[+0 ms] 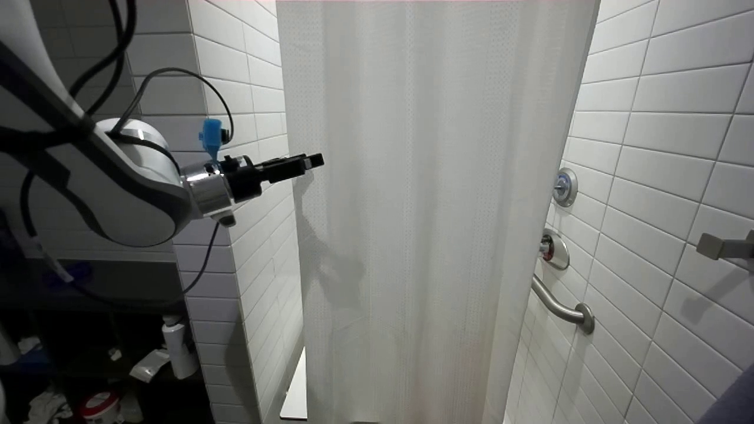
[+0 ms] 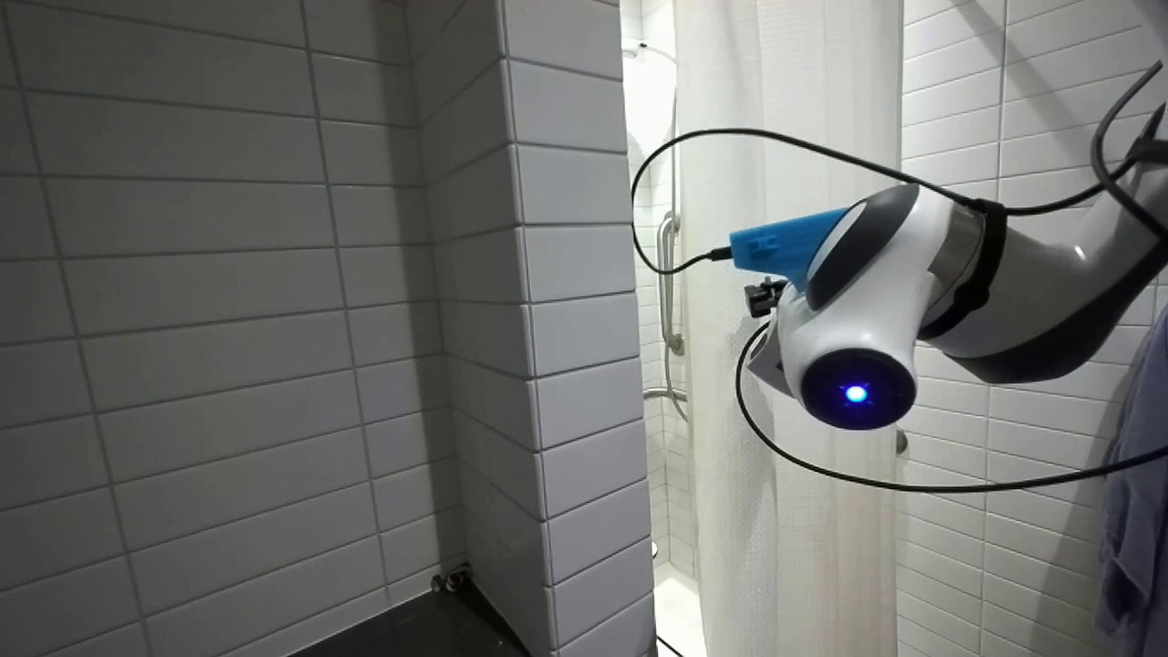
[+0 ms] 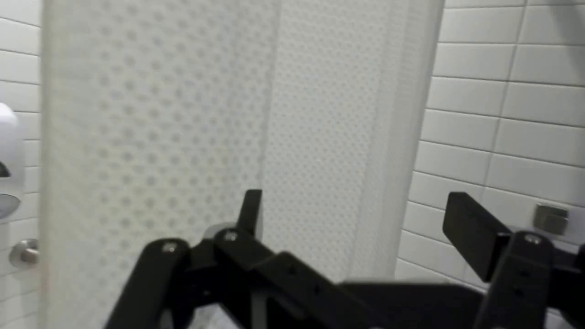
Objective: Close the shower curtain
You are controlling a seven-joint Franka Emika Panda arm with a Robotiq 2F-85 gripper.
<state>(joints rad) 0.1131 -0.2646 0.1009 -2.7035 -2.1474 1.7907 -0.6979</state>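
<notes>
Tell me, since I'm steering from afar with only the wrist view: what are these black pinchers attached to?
Observer: In an exterior view, your gripper sits at the end of a white robot arm.
Operator: And from out there, can you peek in where people wash?
Observer: Yes, in an exterior view a narrow strip of shower interior shows between the jutting tiled wall and the shower curtain.

The hand point(image 1: 313, 161) is held out roughly level, fingers point(image 3: 473, 233) spread nice and wide. Right behind it the wrist point(image 2: 867, 315) is bent, blue light point(image 2: 856, 394) lit up, and further back the arm point(image 2: 1036, 292) is angled up kinda higher.
</notes>
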